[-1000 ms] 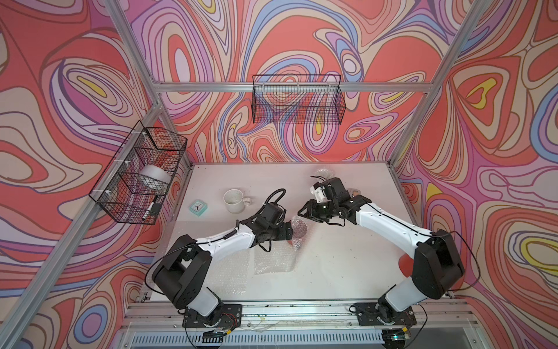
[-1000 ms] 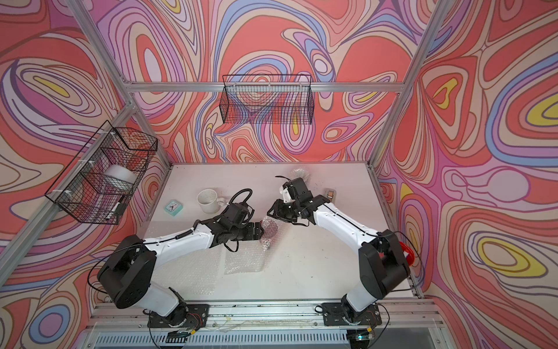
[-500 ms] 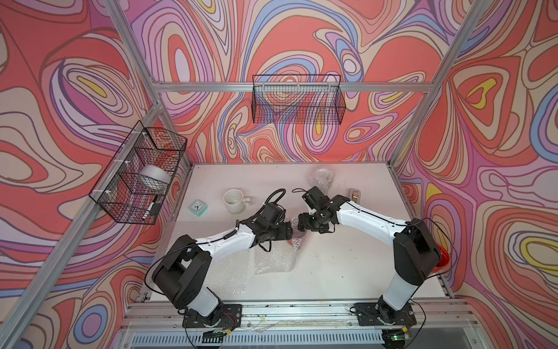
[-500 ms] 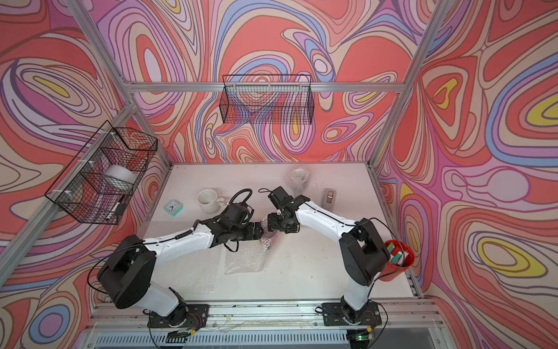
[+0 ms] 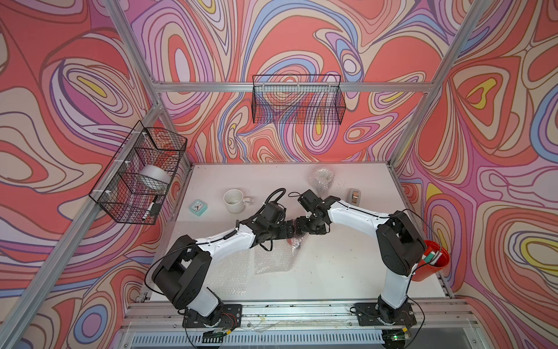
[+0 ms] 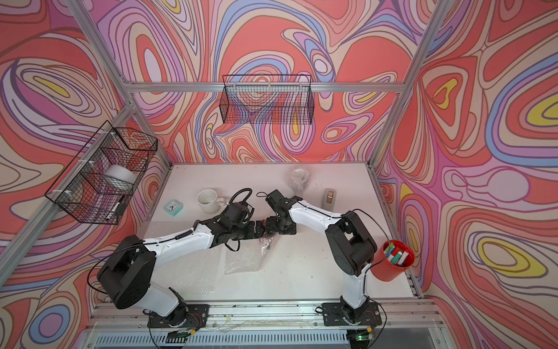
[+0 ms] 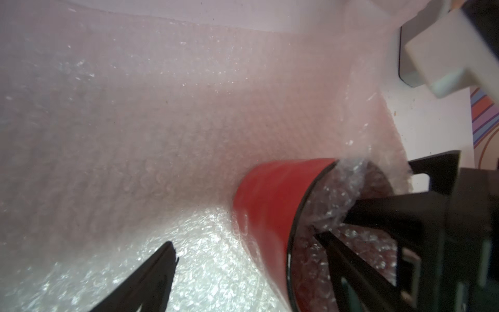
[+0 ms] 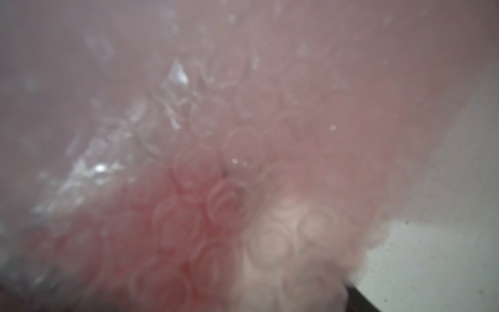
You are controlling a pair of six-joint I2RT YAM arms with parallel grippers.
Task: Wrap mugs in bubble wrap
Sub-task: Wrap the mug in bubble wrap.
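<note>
Nearer the robot's bases than the white mug [image 5: 234,201], and off to its right, the red mug [image 7: 267,216] is seen on a sheet of bubble wrap [image 7: 135,121], with wrap drawn up along one side and crumpled into its mouth. The left gripper [image 7: 243,240] is spread wide across the mug's wall: one finger [image 7: 334,254] is set inside the mouth, the other [image 7: 156,270] outside, clear of the red wall. The right gripper [image 5: 305,226] is brought to the same mouth from the opposite side. Whether it is spread or pinching wrap cannot be told, since its own view is filled with blurred bubbles. A white, speckled table [image 5: 347,266] is enclosed by swirl-patterned walls and an aluminium frame, with a wire basket [image 5: 297,102] hung on the wall behind the white mug. A mint clock [image 5: 198,208] is placed just left of the white mug, and a tape dispenser [image 5: 355,195] well to its right. The widest bare stretch is found far right of the white mug and nearer the bases, ended at the table's edge by a red tub [image 5: 434,260].
</note>
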